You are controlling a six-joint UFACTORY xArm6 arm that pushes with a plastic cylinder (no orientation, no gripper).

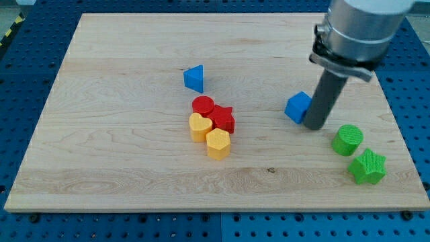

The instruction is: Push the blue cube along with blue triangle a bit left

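Note:
The blue cube (296, 107) lies right of the board's middle. My tip (314, 126) stands against the cube's right side, touching or nearly touching it. The blue triangle (194, 78) lies well to the left of the cube, a little higher in the view, above the red and yellow cluster. The rod rises from the tip to the arm's grey body at the view's top right.
A red cylinder (203, 105), a red star (224, 119), a yellow heart (199, 126) and a yellow hexagon (218, 142) sit packed together at the board's middle. A green cylinder (348, 139) and a green star (367, 166) lie at the lower right. The wooden board (121, 168) rests on a blue perforated table.

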